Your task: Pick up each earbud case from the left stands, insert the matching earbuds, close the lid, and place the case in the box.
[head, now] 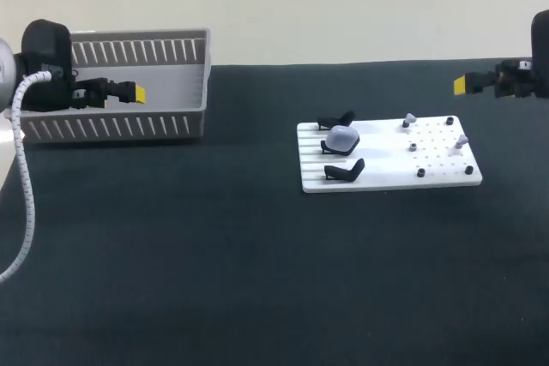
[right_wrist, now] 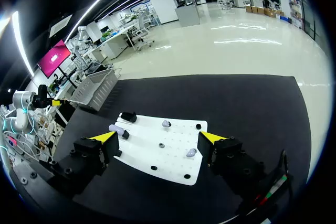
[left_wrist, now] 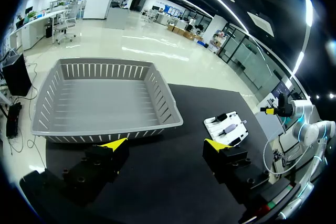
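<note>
Item: dark table, currently carrying the lot below. Grey slatted box: sitting at the table's far left, with nothing showing inside it in the left wrist view. Left gripper: hanging at the box, coming in from the left with a white coiled cable trailing down its arm; in its own view the fingers are standing wide apart and gripping nothing, with the box lying ahead of them. White pegboard: lying flat right of centre, well apart from the box. Three black stands are lining its left part: far stand and near stand are both sitting bare, while the middle stand is carrying the pale earbud case, lid down. Far earbud: resting on the pegboard's right part by the far edge. Second earbud: resting nearer the right edge. Small black pegs: dotting the same part. Right gripper: hovering beyond the pegboard's far right corner, touching nothing; in its own view the fingers are spread and released, with the pegboard lying between and ahead of them and the earbud case showing beside the left-hand finger.
</note>
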Action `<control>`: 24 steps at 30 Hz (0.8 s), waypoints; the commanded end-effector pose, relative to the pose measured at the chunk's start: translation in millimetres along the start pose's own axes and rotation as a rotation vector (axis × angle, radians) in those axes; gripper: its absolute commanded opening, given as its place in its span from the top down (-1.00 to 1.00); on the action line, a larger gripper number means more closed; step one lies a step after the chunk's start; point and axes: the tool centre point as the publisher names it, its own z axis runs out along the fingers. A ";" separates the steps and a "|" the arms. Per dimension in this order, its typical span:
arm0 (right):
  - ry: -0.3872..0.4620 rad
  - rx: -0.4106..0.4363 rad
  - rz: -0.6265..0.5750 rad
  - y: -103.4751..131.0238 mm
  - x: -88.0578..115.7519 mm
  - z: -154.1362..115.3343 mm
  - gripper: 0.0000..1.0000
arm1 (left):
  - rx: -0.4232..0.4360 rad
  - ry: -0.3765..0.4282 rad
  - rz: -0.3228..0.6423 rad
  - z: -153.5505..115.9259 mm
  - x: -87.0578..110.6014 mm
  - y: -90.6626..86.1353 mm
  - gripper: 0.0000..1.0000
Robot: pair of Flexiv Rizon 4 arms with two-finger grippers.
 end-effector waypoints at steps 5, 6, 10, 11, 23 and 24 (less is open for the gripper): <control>0.001 0.001 -0.001 0.1 0.1 -0.4 -1.00 | -0.007 0.005 -0.001 -0.2 -0.9 -1.5 -1.00; 0.001 0.001 -0.001 0.1 0.1 -0.4 -1.00 | -0.007 0.005 -0.001 -0.2 -0.9 -1.5 -1.00; 0.001 0.001 -0.001 0.1 0.1 -0.4 -1.00 | -0.007 0.005 -0.001 -0.2 -0.9 -1.5 -1.00; 0.001 0.001 -0.001 0.1 0.1 -0.4 -1.00 | -0.007 0.005 -0.001 -0.2 -0.9 -1.5 -1.00; 0.001 0.001 -0.001 0.1 0.1 -0.4 -1.00 | 0.020 -0.001 0.025 3.0 -1.3 -5.1 -1.00; 0.001 0.001 -0.001 0.1 0.1 -0.4 -1.00 | 0.035 -0.001 0.030 3.3 -1.2 -6.3 -1.00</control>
